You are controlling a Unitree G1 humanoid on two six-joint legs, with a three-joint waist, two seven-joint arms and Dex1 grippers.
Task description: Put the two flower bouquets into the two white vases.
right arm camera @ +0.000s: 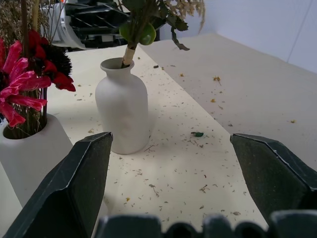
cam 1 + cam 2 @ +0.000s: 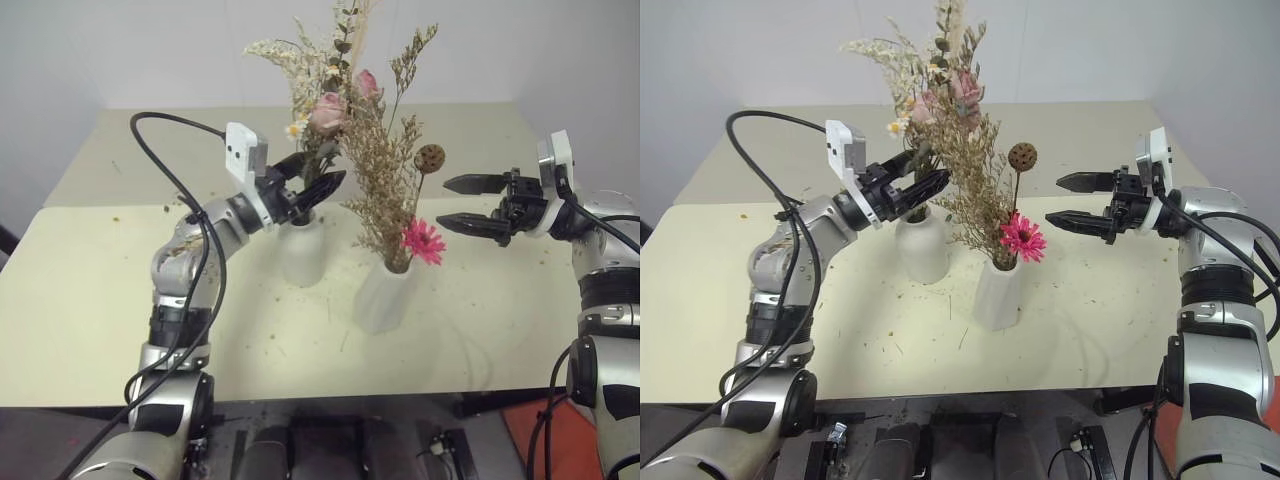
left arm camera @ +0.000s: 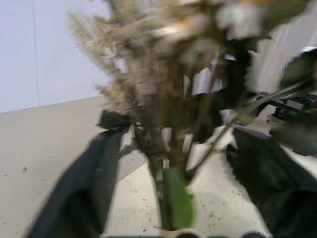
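Both white vases stand on the cream table. The rounded bottle-shaped vase holds the bouquet of cream-pink blooms with green leaves. Just above its neck, my left gripper is open, its fingers wide on either side of the stems and not pressing them. To the right, the tapered ribbed vase holds the dried tan bouquet with its pink flower and brown pod. Further right, my right gripper hangs open and empty, pointing at the vases.
Small dry flower crumbs are scattered over the table around the vases. The table's front edge runs just ahead of my arms, and a white wall stands behind the table.
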